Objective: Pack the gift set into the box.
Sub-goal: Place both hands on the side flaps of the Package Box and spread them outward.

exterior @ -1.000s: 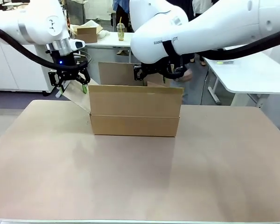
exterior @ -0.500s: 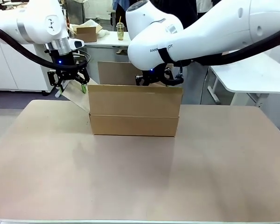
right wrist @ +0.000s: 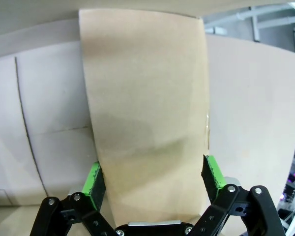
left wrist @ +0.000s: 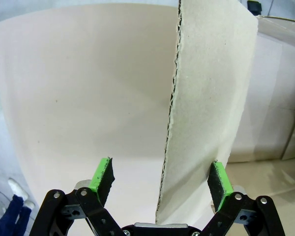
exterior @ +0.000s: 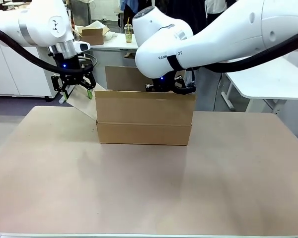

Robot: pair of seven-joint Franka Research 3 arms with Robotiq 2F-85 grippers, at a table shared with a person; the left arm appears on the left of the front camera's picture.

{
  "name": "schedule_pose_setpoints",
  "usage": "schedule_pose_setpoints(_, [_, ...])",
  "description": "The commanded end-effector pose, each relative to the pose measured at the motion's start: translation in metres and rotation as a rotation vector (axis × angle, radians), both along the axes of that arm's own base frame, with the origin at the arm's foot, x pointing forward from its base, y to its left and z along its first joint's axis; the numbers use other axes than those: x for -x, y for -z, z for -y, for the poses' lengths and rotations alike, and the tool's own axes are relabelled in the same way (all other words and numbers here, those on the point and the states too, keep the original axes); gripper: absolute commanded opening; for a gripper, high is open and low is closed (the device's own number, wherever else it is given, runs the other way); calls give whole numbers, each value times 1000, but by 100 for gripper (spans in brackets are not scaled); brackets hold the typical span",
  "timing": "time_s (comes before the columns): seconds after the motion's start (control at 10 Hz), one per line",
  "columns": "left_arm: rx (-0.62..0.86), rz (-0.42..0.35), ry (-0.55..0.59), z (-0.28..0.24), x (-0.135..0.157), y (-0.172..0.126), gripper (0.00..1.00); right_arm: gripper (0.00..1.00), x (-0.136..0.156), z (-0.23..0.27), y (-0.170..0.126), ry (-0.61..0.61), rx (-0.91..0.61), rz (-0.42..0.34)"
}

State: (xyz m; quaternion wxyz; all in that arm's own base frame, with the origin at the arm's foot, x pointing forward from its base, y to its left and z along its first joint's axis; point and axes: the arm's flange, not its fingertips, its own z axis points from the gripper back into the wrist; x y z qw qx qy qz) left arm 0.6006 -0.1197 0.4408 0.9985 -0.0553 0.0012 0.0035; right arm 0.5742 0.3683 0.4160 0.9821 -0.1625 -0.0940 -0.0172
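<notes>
right hand [exterior: 170, 88] fingertips behind box [exterior: 144, 119] flap, box interior hidden

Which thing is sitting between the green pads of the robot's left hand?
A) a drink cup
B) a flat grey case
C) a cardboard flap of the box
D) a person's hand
C: in the left wrist view, the ragged edge of a box flap stands inside the open left gripper.

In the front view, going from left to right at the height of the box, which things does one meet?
The left gripper → the box → the white table farther back on the right.
</notes>
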Motion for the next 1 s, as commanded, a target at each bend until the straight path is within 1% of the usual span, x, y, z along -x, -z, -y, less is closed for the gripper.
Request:
schedule_pose_setpoints(0.0, [-19,7,-16,-1,0,-1,100,100,-2,5,-2,30,47,40])
schedule_pose_setpoints(0.4, [-19,7,-16,-1,0,-1,100,100,-4,13,10,37,35,54])
schedule_pose_setpoints(0.8, [-19,7,-16,-1,0,-1,100,100,-9,15,19,59,22,52])
schedule_pose_setpoints(0.9, [-19,7,-16,-1,0,-1,100,100,-11,17,24,66,18,40])
